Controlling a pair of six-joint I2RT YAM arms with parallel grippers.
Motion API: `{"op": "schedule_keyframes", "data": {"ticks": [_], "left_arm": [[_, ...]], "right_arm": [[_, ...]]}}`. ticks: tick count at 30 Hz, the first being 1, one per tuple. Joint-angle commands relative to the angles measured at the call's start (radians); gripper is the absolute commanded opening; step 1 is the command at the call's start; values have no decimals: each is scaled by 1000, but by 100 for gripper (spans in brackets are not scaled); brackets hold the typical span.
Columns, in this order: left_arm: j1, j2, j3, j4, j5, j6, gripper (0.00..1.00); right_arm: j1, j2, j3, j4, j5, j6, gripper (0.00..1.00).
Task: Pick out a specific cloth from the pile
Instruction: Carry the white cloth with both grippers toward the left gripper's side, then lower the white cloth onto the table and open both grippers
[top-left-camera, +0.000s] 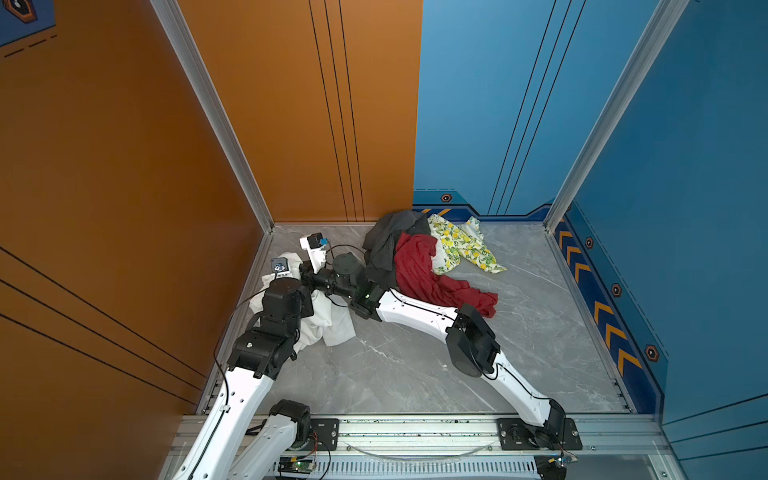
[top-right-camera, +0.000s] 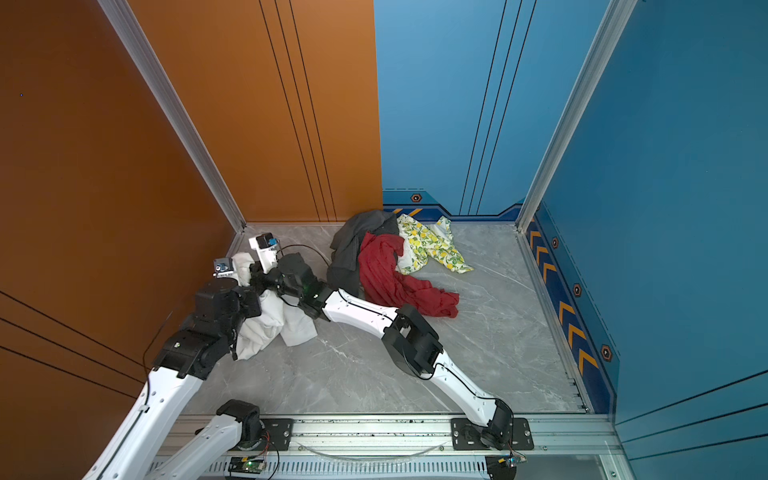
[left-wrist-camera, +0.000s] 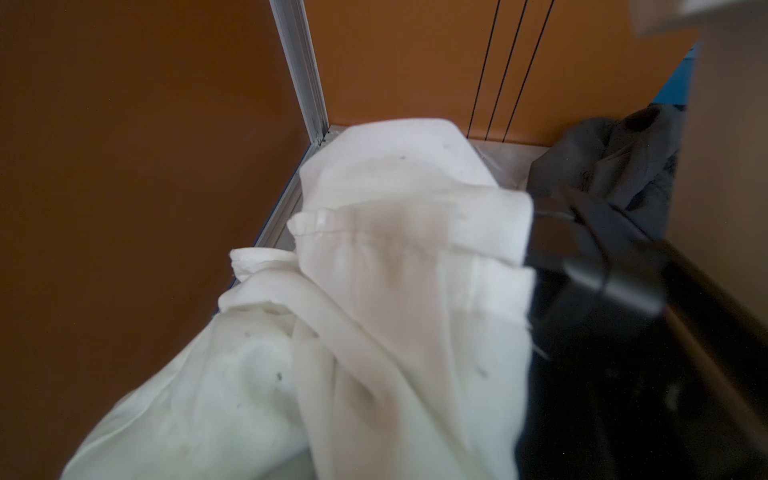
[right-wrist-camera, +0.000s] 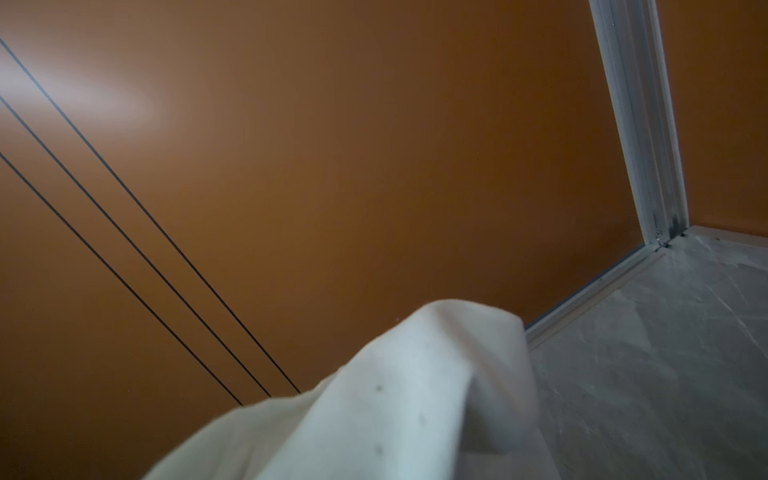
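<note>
The cloth (top-left-camera: 328, 324), plain white and crumpled, lies at the left of the grey floor beside the orange wall, apart from the pile (top-left-camera: 415, 266). Its upper folds rise between both wrists (top-right-camera: 243, 266). My left gripper (top-left-camera: 291, 275) is shut on it; white fabric (left-wrist-camera: 395, 291) fills the middle of the left wrist view. My right gripper (top-left-camera: 305, 272) reaches across from the right and is shut on a fold of the cloth (right-wrist-camera: 395, 395); its black fingers (left-wrist-camera: 552, 237) meet the fabric's edge.
The pile holds a dark grey piece (top-left-camera: 386, 245), a red cloth (top-left-camera: 424, 274) and a lemon-print cloth (top-left-camera: 461, 245) against the back wall. An aluminium corner post (top-left-camera: 266, 216) and the orange wall (top-left-camera: 124, 208) stand close to both grippers. The right forearm (top-left-camera: 415, 311) lies over the red cloth's edge.
</note>
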Motion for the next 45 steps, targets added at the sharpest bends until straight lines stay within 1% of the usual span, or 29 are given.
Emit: {"op": "schedule_keyframes", "data": {"ticks": [1, 5, 8, 16, 18, 20, 23, 29, 31, 38, 42, 45], "left_arm": [[54, 17, -64, 282, 125, -122, 0], [115, 57, -129, 312, 122, -209, 0], [145, 90, -161, 313, 120, -270, 0], [198, 216, -219, 312, 202, -394, 0], [206, 242, -230, 355, 228, -416, 0], [212, 260, -243, 358, 228, -438, 0], [220, 277, -260, 382, 244, -460, 0], [237, 318, -270, 401, 271, -483, 0], [244, 328, -272, 400, 273, -489, 0], [274, 348, -278, 387, 279, -516, 5], [277, 362, -283, 382, 277, -534, 7], [277, 372, -284, 378, 276, -543, 8]], "right_arm": [[41, 60, -95, 95, -12, -81, 0], [43, 87, -203, 231, 60, -114, 0], [43, 114, -246, 290, 100, -103, 0], [53, 152, -343, 355, 178, -89, 0], [54, 158, -370, 367, 185, -81, 0], [53, 159, -390, 377, 194, -69, 5], [55, 153, -398, 375, 198, -66, 11], [44, 85, -480, 434, 212, -47, 36], [36, 58, -513, 456, 220, -35, 39], [24, -52, -630, 527, 260, -13, 58], [15, -124, -702, 560, 289, -7, 66], [0, -191, -768, 554, 316, 7, 68]]}}
